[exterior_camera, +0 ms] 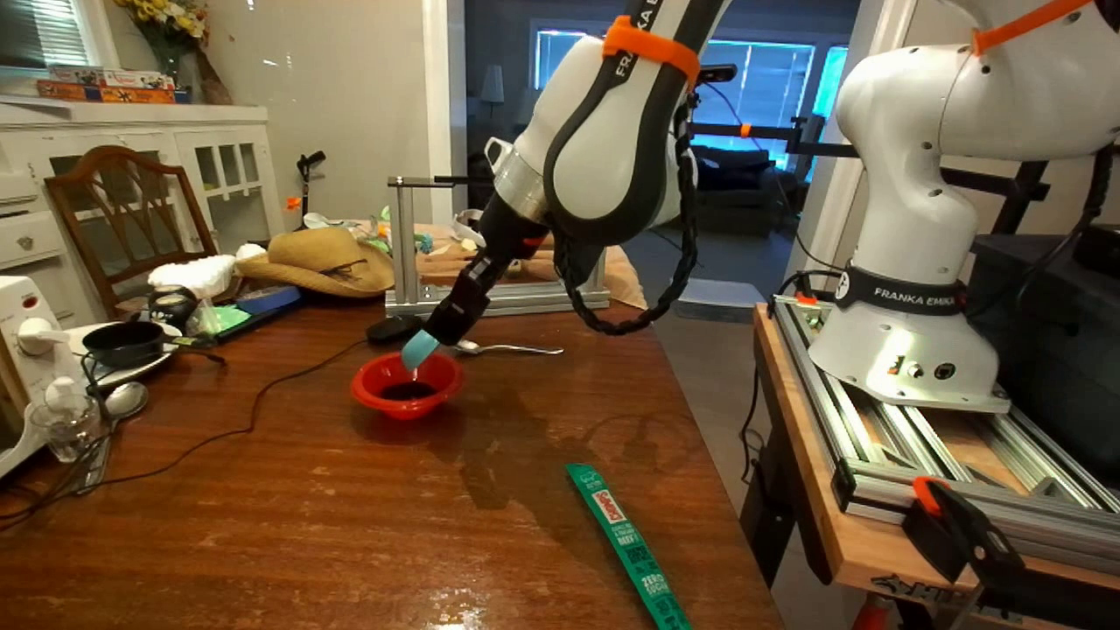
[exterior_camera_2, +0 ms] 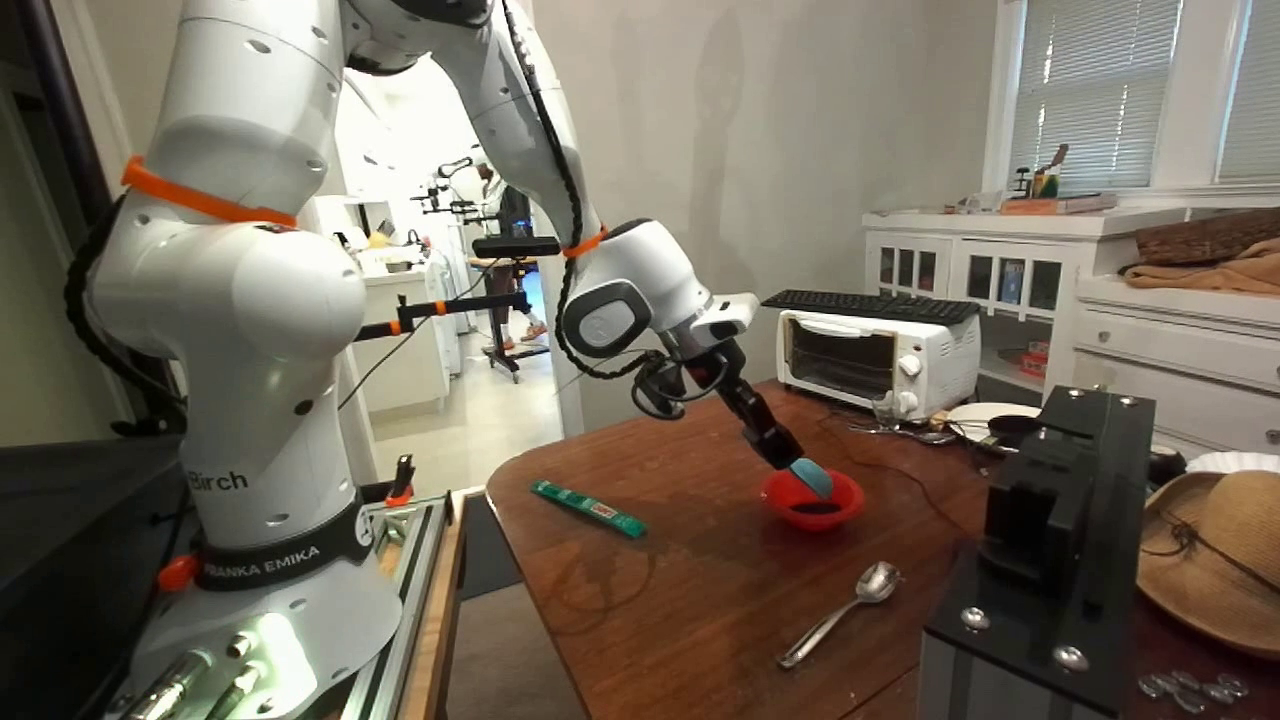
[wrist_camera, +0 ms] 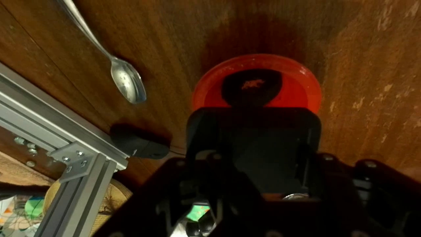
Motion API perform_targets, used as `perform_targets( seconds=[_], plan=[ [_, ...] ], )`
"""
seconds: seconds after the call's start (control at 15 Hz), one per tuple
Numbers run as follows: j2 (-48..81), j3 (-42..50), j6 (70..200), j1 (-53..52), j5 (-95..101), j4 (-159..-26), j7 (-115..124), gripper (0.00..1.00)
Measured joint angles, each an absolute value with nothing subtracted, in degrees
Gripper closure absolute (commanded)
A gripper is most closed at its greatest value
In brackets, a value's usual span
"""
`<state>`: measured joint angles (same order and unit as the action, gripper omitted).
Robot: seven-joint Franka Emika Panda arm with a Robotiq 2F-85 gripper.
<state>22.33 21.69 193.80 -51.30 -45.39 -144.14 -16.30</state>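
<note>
Pale blue is the rounded piece (exterior_camera_2: 811, 478) that the gripper (exterior_camera_2: 785, 452) has its fingers closed on; in both exterior views we see it jut downward at a slant from their black tips. We cannot make out what it is, and the wrist view is too dark for us to judge the gap between the fingers. Its lower end hangs over the mouth of a red bowl (exterior_camera: 407, 409) that sits on the brown wooden bench (exterior_camera: 306, 516); whether the two touch, we cannot tell. Inside the bowl we notice a dark patch (wrist_camera: 253, 92), shadow or contents, we cannot say which.

Near the bowl lies a metal spoon (wrist_camera: 127, 80), and beyond it we find what looks like a black mouse (wrist_camera: 139, 142) beside a metal frame (wrist_camera: 59, 120). A long green packet (exterior_camera: 626, 547) lies well apart from the bowl, towards the robot's base. Farther off we see a straw hat (exterior_camera: 317, 261) and a white toaster oven (exterior_camera_2: 945, 365) with a keyboard (exterior_camera_2: 870, 305) on top.
</note>
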Motion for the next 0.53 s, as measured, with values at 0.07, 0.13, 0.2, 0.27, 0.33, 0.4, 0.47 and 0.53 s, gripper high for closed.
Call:
perform_targets(
  seconds=[0.07, 0.13, 0.2, 0.27, 0.33, 0.4, 0.47, 0.53],
  plan=[
    [21.9, 21.8, 191.8, -51.3, -45.3, -143.9, -16.4, 0.77],
    [21.2, 21.8, 190.1, -51.3, -45.1, -143.6, -16.5, 0.77],
    [20.1, 21.6, 188.5, -51.1, -44.8, -143.4, -16.5, 0.77],
    [18.7, 21.3, 187.3, -51.0, -44.7, -143.2, -16.7, 0.77],
    [17.1, 21.1, 186.5, -51.0, -44.7, -143.1, -16.9, 0.77],
    [15.4, 20.9, 186.0, -50.8, -44.7, -143.1, -17.0, 0.77],
    [13.7, 20.8, 185.1, -50.7, -44.7, -143.2, -17.0, 0.77],
    [11.9, 20.8, 183.9, -50.5, -44.8, -143.2, -17.0, 0.77]
  ],
)
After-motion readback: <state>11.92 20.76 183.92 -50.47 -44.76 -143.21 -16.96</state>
